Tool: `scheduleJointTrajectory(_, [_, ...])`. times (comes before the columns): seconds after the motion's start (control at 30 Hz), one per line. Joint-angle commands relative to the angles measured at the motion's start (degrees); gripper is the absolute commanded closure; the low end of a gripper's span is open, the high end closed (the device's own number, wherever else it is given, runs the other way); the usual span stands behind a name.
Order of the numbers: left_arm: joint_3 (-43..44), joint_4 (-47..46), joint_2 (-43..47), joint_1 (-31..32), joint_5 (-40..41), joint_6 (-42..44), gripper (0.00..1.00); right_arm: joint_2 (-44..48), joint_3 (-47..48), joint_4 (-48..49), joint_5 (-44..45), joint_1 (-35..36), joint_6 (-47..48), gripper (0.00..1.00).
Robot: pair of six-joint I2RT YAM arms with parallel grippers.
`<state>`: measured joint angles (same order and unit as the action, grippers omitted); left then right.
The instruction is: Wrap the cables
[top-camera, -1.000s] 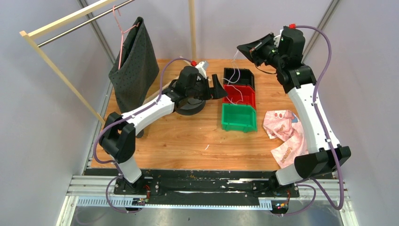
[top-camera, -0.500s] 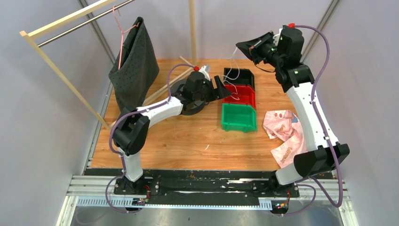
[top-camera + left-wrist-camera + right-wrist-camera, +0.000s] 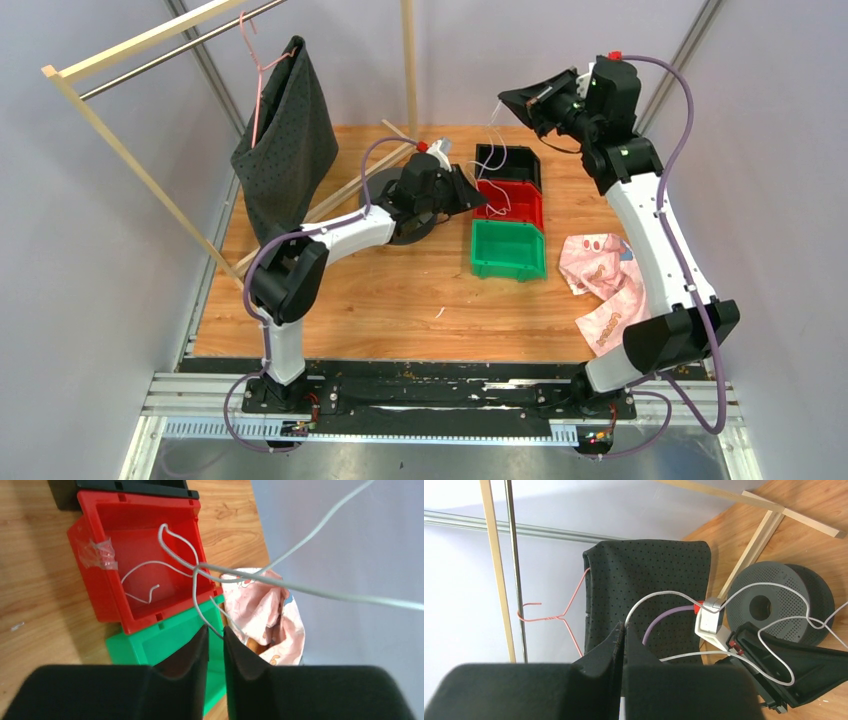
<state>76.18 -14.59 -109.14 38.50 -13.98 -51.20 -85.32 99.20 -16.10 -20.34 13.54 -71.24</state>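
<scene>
A thin white cable (image 3: pixel 497 150) hangs from my right gripper (image 3: pixel 515 100), which is raised above the back bins. In the right wrist view that gripper (image 3: pixel 623 626) is shut on the cable (image 3: pixel 664 594), which leaves its tips and loops down past my left arm. My left gripper (image 3: pixel 478 195) hovers at the red bin (image 3: pixel 520 212). In the left wrist view its jaws (image 3: pixel 215 630) stand nearly shut with a narrow gap, and the cable (image 3: pixel 280 582) threads between the tips. A loose end of the cable lies inside the red bin (image 3: pixel 100 595).
A black bin (image 3: pixel 510 160), the red bin and a green bin (image 3: pixel 508 250) stand in a row. A pink cloth (image 3: pixel 605 280) lies to the right. A grey perforated disc (image 3: pixel 400 225) sits under my left arm. Dark fabric (image 3: pixel 290 130) hangs from a wooden rack.
My left arm has reached right towards the bins, and its jaws have gone from wide open to almost shut around the cable. The right gripper has barely moved.
</scene>
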Motion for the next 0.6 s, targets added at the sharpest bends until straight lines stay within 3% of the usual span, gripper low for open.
scheduleJointTrajectory(0.0, [0.28,-1.76,0.63,0.44,0.1,3.14,0.87,1.58,-2.3,1.33,-0.36,-0.24,-0.65,0.99])
scheduleJointTrajectory(0.1, [-2.31,-1.22,3.46,0.14,-1.28,5.42,1.0,3.93,-5.54,1.36,0.21,-2.19,-0.55,0.99])
scheduleJointTrajectory(0.27, [-5.66,3.97,9.24,-1.34,-3.13,10.02,1.0,9.19,-12.95,1.51,-0.69,-7.01,-0.15,0.99])
scheduleJointTrajectory(0.43, [-2.36,22.19,15.76,-1.74,0.61,22.26,1.0,15.32,-22.44,1.5,-2.84,-12.06,1.14,0.99])
scheduleJointTrajectory(0.57, [1.46,30.18,18.59,-1.82,3.39,30.12,1.0,17.68,-24.63,1.52,-5.27,-13.01,3.9,0.99])
